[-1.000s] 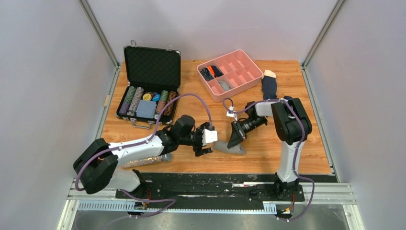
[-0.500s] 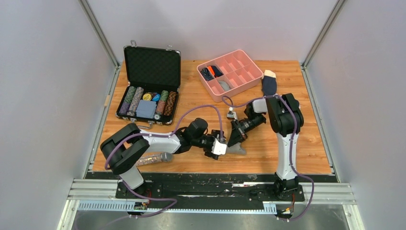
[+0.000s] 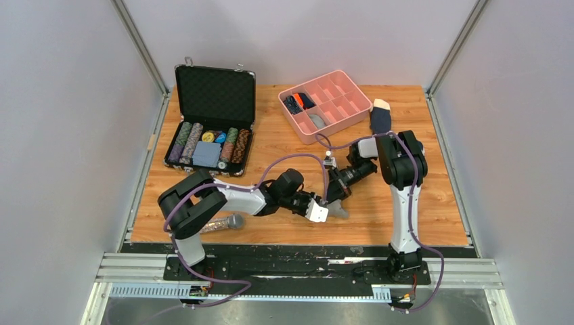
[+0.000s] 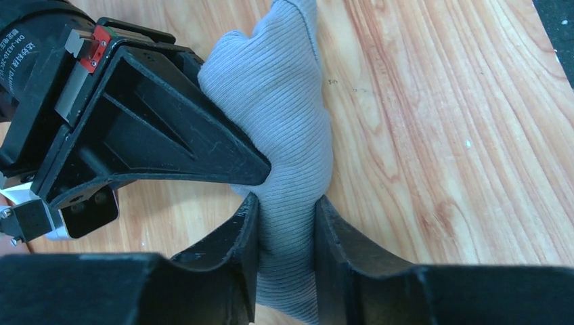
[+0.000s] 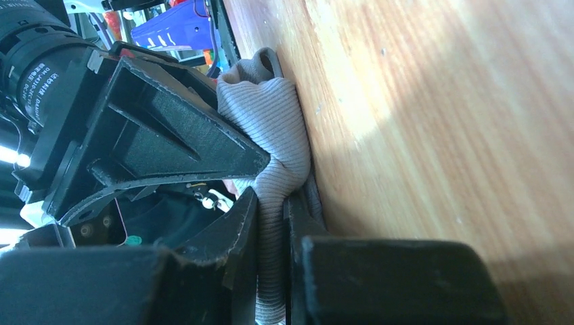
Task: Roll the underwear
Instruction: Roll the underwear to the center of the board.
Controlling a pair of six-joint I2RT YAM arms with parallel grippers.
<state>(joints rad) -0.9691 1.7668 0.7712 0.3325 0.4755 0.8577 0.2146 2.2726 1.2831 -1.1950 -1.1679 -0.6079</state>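
Observation:
The underwear (image 3: 338, 211) is a bunched grey ribbed cloth near the table's front edge, between the two arms. My left gripper (image 3: 319, 210) reaches in from the left and is shut on it. In the left wrist view both fingers press the sides of the underwear (image 4: 291, 115), with the left gripper (image 4: 285, 227) pinching a fold. My right gripper (image 3: 332, 195) comes down from behind and is shut on the same cloth. In the right wrist view the right gripper (image 5: 272, 227) clamps a thin fold of the underwear (image 5: 267, 118). No pale band shows.
An open black case of poker chips (image 3: 210, 128) stands at the back left. A pink divided tray (image 3: 326, 105) holding small items sits at the back centre, a navy sock with a tan toe (image 3: 380, 118) beside it. A glittery tube (image 3: 218, 224) lies under the left arm.
My left arm has swung right to the underwear and its jaws have closed on the cloth. The right gripper has kept its grip, staying nearly in place.

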